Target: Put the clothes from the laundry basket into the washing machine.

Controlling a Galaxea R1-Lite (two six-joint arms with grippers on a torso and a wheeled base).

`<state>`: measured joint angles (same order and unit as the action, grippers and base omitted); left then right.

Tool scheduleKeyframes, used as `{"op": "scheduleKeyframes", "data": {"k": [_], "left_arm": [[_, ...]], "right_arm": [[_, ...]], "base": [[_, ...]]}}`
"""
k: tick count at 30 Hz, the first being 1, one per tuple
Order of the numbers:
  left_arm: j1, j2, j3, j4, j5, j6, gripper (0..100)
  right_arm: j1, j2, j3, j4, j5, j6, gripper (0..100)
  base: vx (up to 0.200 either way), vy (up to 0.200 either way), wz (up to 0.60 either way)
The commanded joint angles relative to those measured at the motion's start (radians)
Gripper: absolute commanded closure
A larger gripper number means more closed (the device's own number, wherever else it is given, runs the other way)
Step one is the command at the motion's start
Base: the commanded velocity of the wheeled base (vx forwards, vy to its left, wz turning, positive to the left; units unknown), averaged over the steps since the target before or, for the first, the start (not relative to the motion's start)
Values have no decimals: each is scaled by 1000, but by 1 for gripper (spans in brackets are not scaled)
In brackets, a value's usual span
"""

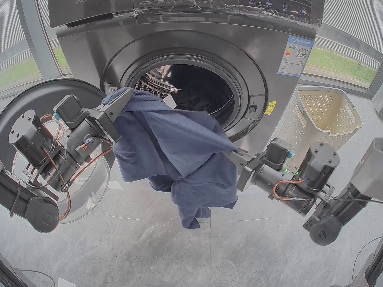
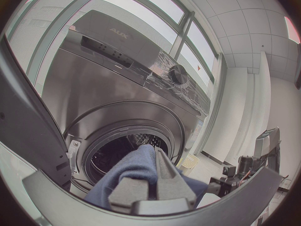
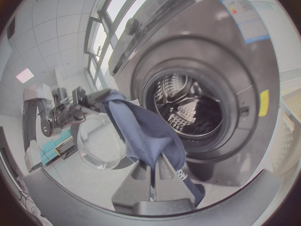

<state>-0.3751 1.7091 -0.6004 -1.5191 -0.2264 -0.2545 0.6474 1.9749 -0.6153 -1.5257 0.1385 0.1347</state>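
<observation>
The left end effector (image 1: 121, 99) and right end effector (image 1: 232, 156) each clamp a blue garment (image 1: 179, 148), which hangs just before the mouth of the washing machine (image 1: 259, 56). This is likely the unloading step; next the garment needs carrying away from that mouth, then releasing.

A garment (image 1: 179, 148) is held spread between the two end effectors, in front of the washing machine (image 1: 239, 48) and above the floor (image 1: 159, 252). One corner is pinched in the left end effector (image 1: 121, 98), just before the drum opening (image 1: 187, 88); another is pinched in the right end effector (image 1: 234, 156), lower and to the right. The door (image 1: 44, 100) is swung open at the machine's left. More clothes (image 1: 199, 94) are seen inside the drum. The laundry basket (image 1: 331, 116) is placed just beside the machine's right
</observation>
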Motion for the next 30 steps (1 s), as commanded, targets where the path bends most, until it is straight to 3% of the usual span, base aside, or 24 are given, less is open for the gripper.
{"op": "scheduleKeyframes", "data": {"k": [1, 6, 11, 13, 19, 30], "left_arm": [[10, -26, 11, 1, 1, 0, 100], [10, -82, 25, 16, 1, 1, 100], [12, -108, 24, 27, 1, 1, 100], [10, -123, 22, 31, 1, 0, 100], [10, -172, 16, 66, -1, 1, 100], [12, -233, 10, 142, -4, 1, 100]], "right_arm": [[-55, -120, 49, -4, -2, 2, 100], [-86, -149, 49, 1, -40, 0, 100], [-86, -160, 46, -4, -43, 0, 100], [-88, -163, 23, -8, -45, 2, 100], [-86, -162, -30, -1, -103, 0, 100], [-84, -176, -107, -2, -142, 3, 100]], "base": [[0, 0, 0], [0, 0, 0], [0, 0, 0], [0, 0, 0], [0, 0, 0], [0, 0, 0]]}}
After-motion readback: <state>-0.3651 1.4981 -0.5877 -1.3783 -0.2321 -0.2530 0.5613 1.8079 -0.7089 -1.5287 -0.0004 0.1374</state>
